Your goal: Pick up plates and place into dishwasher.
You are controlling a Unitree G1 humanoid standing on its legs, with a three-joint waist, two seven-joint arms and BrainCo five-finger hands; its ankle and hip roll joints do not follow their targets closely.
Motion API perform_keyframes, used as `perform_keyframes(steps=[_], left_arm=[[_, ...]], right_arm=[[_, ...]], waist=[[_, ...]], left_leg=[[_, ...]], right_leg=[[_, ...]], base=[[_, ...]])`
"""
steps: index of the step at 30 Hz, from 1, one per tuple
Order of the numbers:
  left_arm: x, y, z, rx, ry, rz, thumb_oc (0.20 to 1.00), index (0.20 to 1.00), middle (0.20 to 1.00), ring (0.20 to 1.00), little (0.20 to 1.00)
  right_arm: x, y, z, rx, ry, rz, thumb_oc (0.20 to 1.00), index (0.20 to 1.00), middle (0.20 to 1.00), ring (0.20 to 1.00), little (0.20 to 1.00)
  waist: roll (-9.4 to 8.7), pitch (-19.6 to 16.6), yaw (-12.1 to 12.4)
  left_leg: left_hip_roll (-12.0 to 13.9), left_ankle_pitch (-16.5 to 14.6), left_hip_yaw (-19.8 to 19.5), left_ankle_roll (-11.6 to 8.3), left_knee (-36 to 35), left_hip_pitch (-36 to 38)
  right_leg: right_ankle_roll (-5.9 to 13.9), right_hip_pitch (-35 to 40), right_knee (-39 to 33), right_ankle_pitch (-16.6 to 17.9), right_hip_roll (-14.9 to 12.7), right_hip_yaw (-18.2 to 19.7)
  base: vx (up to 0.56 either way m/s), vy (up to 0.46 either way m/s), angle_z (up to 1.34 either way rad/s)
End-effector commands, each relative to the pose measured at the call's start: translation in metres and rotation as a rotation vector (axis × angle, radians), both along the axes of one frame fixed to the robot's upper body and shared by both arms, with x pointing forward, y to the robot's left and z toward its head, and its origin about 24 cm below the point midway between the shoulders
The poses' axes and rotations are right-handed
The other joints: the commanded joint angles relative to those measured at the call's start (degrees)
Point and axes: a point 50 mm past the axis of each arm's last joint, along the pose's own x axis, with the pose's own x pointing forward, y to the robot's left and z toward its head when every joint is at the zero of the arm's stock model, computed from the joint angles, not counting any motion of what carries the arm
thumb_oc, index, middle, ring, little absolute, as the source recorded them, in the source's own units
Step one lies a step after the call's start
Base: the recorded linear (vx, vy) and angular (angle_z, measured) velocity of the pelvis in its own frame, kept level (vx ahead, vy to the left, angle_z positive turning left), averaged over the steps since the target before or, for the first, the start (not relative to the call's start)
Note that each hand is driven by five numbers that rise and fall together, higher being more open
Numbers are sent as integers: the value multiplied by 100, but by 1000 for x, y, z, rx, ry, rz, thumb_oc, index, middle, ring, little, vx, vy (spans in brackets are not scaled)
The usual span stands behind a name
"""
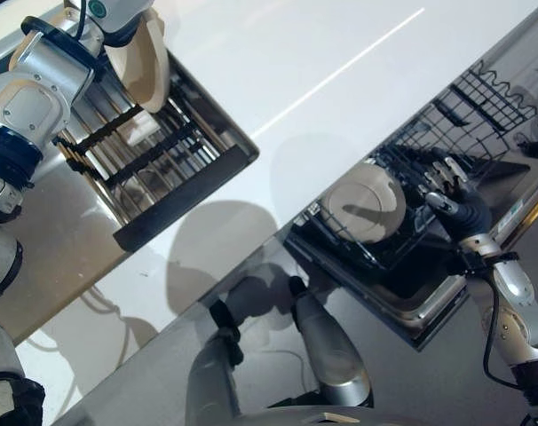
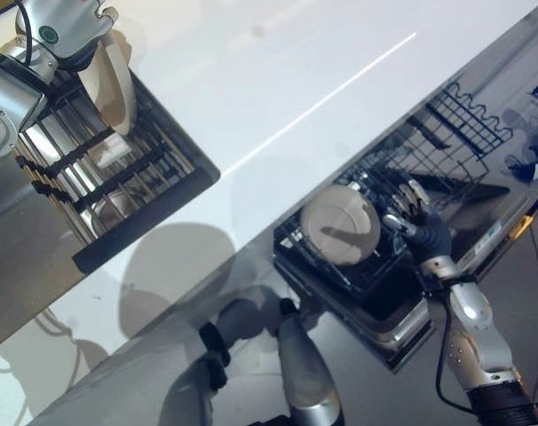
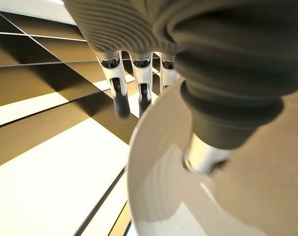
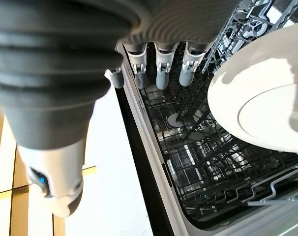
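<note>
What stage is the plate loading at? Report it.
Done: one plate stands in the dishwasher rack, and the right hand, open, is beside it. In hand: the left hand grips a second plate above the drying rack. Left: carry that one over to the dishwasher; whether more plates wait in the drying rack is unclear.

A black dish rack (image 1: 154, 191) sits in the steel sink.
</note>
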Motion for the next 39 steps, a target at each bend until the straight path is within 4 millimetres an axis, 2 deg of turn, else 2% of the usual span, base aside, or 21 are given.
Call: perform_keyframes(steps=[1, 10, 14, 18, 23, 29, 33, 39], left_arm=[[-10, 15, 31, -23, -112, 76, 200, 200, 200, 200, 200], [-11, 20, 28, -19, -88, 67, 200, 200, 200, 200, 200], [-14, 24, 24, -40, -78, 31, 200, 200, 200, 200, 200], [-19, 27, 24, -110, -97, -38, 200, 200, 200, 200, 200], [-30, 34, 17, -274, -126, -219, 200, 200, 200, 200, 200], [-39, 35, -13, -483, -108, -429, 200, 200, 200, 200, 200], [-46, 37, -44, -748, -78, -591, 200, 200, 200, 200, 200], [-60, 30, -75, -992, -35, -749, 200, 200, 200, 200, 200]], right_arm=[[3, 5, 33, 47, -178, 18, 1000, 1000, 1000, 1000, 1000], [4, 5, 34, 55, -183, 16, 1000, 1000, 1000, 1000, 1000], [4, 4, 32, 47, -174, 14, 1000, 1000, 1000, 1000, 1000], [3, 3, 29, 43, -161, 11, 1000, 1000, 1000, 1000, 1000], [-1, 2, 18, 50, -114, 3, 1000, 1000, 1000, 1000, 1000], [-2, 1, -1, 72, -49, -68, 1000, 1000, 1000, 1000, 1000], [-6, 6, -11, 72, -12, -120, 1000, 1000, 1000, 1000, 1000], [-9, 8, -10, 55, -39, -189, 1000, 1000, 1000, 1000, 1000]], waist=[[-200, -150, -64], [-195, -176, 2], [-133, -283, 43], [-61, -429, 86], [44, -791, 172], [128, -1338, 371], [137, -1717, 504], [121, -2048, 570]], left_leg=[[522, -226, -47, -163, 288, -179], [540, -178, -61, -179, 192, -123], [527, -188, -39, -181, 130, 48], [490, -226, -35, -167, 106, 223], [398, -268, 43, -150, -122, 708], [232, -301, 101, -100, -574, 1289], [134, -358, 96, -37, -799, 1607], [11, -419, 117, 32, -1083, 1985]], right_leg=[[364, -226, -748, 787, -228, -82], [359, -66, -903, 788, -282, -166], [365, 128, -999, 761, -309, -185], [378, 332, -1100, 737, -354, -198], [430, 863, -1390, 690, -398, -169], [520, 1485, -1826, 677, -440, -177], [576, 1772, -2015, 688, -444, -128], [649, 2033, -2263, 780, -441, -65]], base=[[0, 0, 0], [-9, -4, 1], [12, 29, -1], [26, 46, 0], [37, 56, -1], [25, 46, -3], [-9, 50, 4], [-59, 54, 10]])
